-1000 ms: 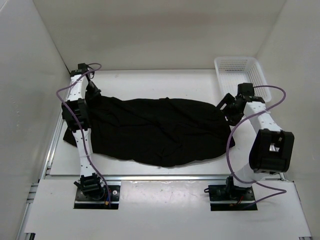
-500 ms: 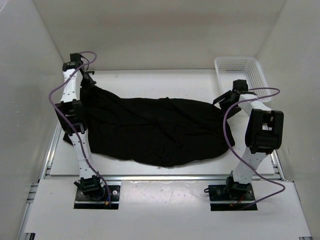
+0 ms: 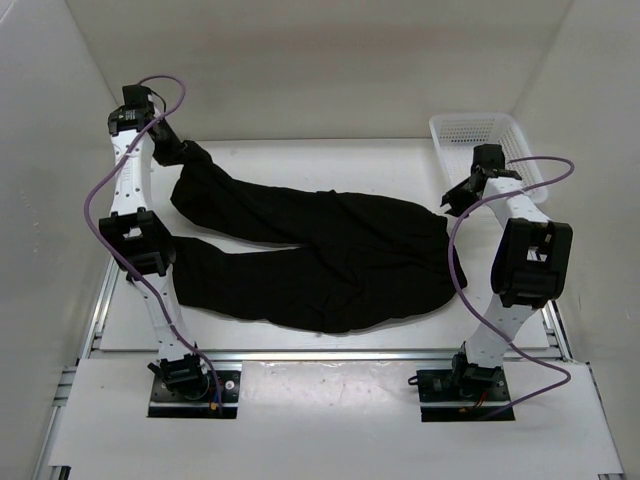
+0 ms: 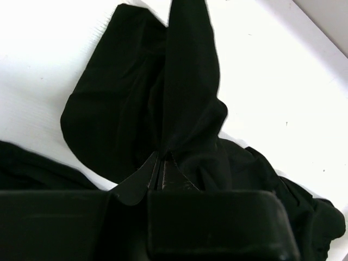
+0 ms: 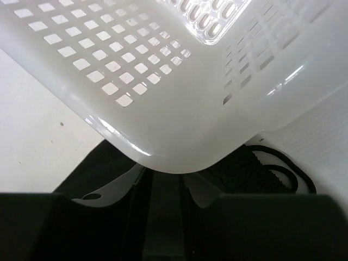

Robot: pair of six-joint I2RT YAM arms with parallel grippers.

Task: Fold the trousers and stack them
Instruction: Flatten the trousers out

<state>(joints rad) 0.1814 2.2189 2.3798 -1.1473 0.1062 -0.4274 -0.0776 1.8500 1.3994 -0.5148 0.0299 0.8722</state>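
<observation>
Sideways, trousers [image 3: 330,262] lying left-right, legs leftward

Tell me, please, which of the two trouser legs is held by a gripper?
The far leg, running toward the back-left corner: the left gripper pinches its end, while the near leg lies loose on the table.

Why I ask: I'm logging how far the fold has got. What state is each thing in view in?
trousers: unfolded, wrinkled; one leg end held up at the far left, the rest lying on the table.
left fingers: shut on the trousers' leg end.
right fingers: by the trousers' right end, beside the basket; partly open.
basket: upright in the far right corner, nothing seen inside.
</observation>
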